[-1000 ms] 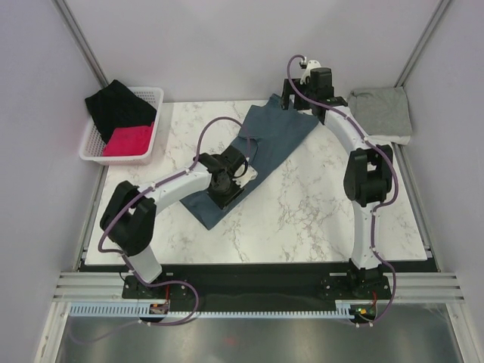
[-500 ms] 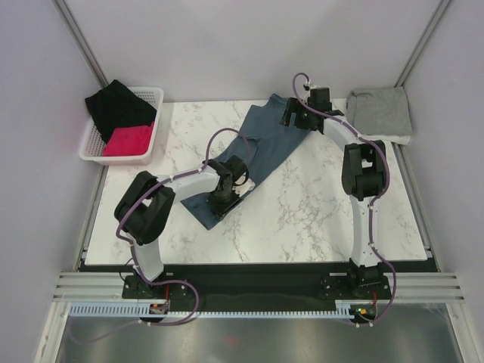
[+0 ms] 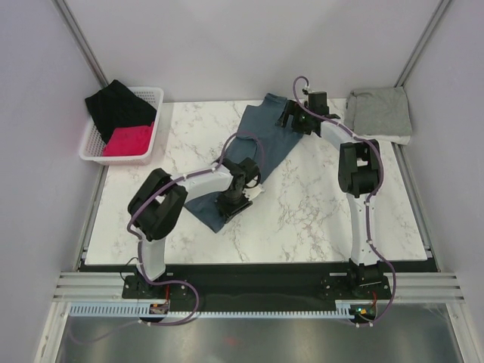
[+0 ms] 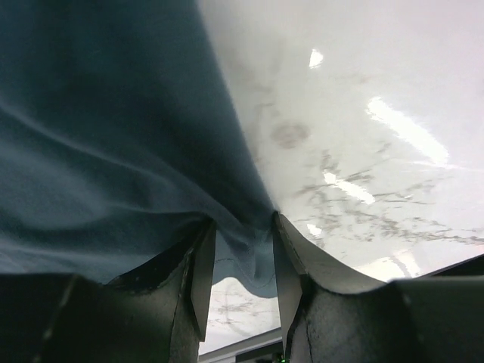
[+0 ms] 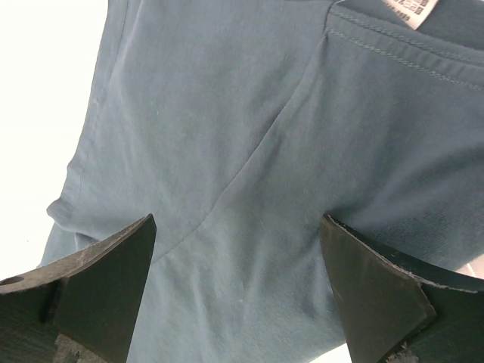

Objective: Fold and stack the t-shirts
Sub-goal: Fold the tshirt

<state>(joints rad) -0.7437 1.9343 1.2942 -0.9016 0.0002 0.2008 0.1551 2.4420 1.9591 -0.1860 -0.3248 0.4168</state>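
**Fold in hand: one end pinched, the other unsecured**

**Risks.**
- The left end effector [image 4: 242,231] holds only a narrow fold at the side edge of the slate-blue t-shirt [image 3: 276,140]. In the left wrist view, a small tongue of cloth hangs below the fingers. A quick lift or drag could let that fold slip out.
- The right end effector [image 5: 238,227] stands wide and holds nothing. If the left arm pulls now, nothing pins the collar end. The whole garment would likely slide across the surface [image 3: 318,212] and bunch instead of folding on a clean line.
- The right arm works near the grey t-shirt [image 3: 378,112], which lies folded at the far right corner. A wide swing there could disturb it.

**Positions.**
- The slate-blue t-shirt lies on a diagonal, from the far centre of the surface down toward the near left, with wrinkles around the pinch.
- The left end effector is closed narrow on the cloth along the shirt's right-hand edge, toward its near end.
- The right end effector hovers over the shoulder area at the far end. The white neck label [image 5: 412,10] is just beyond its fingers. Whether the fingertips touch the cloth cannot be told.
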